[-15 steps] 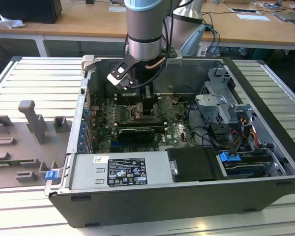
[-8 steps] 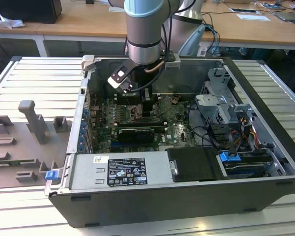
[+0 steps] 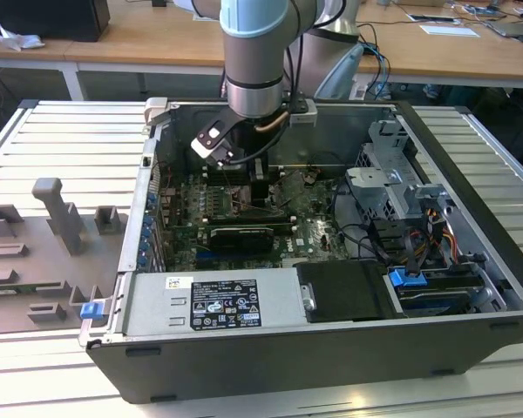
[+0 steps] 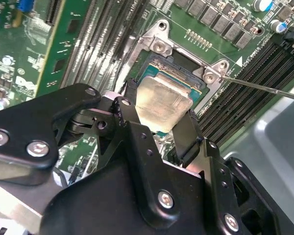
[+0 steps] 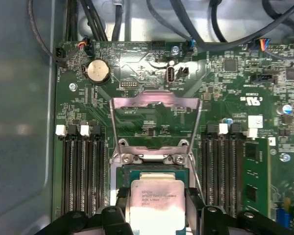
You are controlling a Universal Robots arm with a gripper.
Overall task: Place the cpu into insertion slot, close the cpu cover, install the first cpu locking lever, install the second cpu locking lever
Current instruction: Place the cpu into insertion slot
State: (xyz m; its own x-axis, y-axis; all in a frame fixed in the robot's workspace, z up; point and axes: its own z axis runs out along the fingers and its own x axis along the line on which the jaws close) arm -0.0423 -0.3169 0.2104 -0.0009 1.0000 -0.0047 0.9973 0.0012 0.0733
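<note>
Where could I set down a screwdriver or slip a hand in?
Bare: the ribbed table beyond the grey blocks, beside the computer case, and past the case at the exterior view's right. Crowded: inside the case, where the arm hangs over the green board and cables fill the drive corner.

The tool covers one edge of the cpu, and the cpu hides most of the insertion slot.

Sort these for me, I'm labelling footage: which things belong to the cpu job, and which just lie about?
Job: black gripper, holding the silver-grey square cpu; dark-framed square insertion slot; raised silvery metal cpu cover; thin wire locking lever.
Lying about: round silver coin battery; long black memory slots; grey metal power supply box.
</note>
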